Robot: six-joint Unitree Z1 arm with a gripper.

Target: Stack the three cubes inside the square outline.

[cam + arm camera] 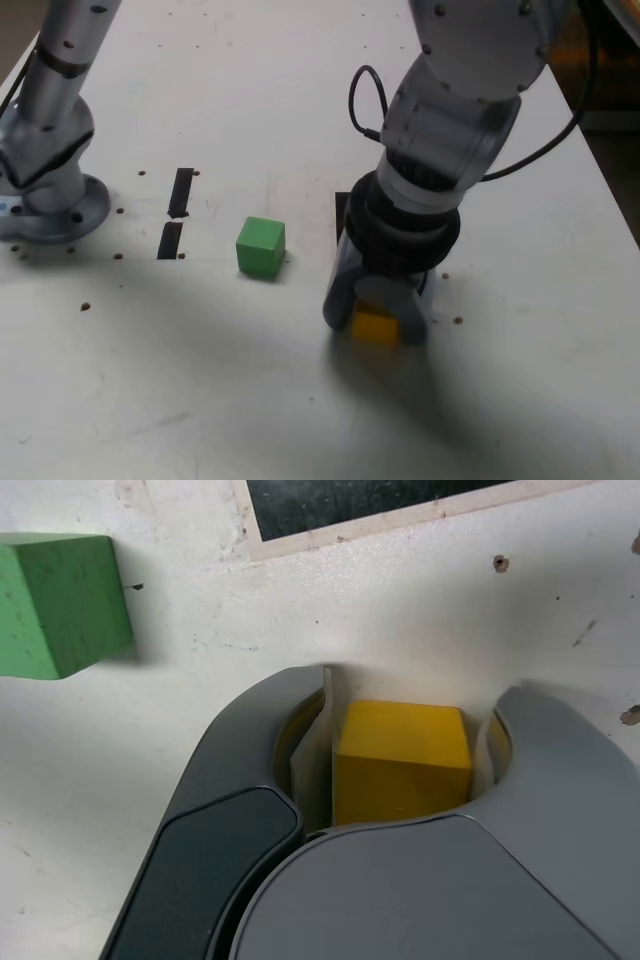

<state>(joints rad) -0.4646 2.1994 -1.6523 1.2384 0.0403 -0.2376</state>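
Beside green cube (261, 246): yellow cube (375, 326), on the exterior view's right.
Gripper (377, 318): jaws nearly closed around yellow cube; firm grip cannot be told.

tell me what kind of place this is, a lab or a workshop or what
Most likely a robotics lab bench. A white table dotted with small holes carries black tape bars, small cubes, green and yellow, and the metal base of the working gripper's arm.
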